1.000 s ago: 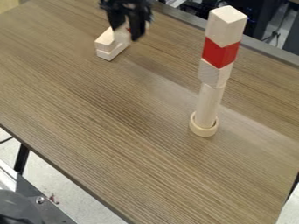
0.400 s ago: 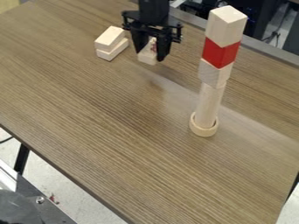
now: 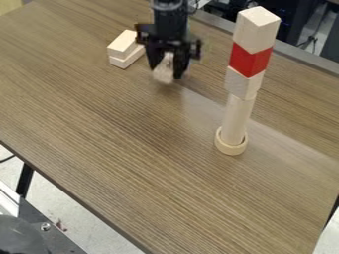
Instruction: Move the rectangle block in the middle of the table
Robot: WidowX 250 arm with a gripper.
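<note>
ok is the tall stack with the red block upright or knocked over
Upright: the stack rises from its ring base, the red block high up.

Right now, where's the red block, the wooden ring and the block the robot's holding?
Red block (image 3: 240, 60), camera view: side facing left.
Wooden ring (image 3: 230, 149), camera view: outer wall.
Held block (image 3: 163, 73), camera view: front, lower part.

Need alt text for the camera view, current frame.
Black two-finger robot claw holding a pale wooden block at a brown wood-grain table, right of two stacked pale wooden blocks. Nearer the camera, a block tower stands in a pale round ring, its second-from-top block red.
</note>
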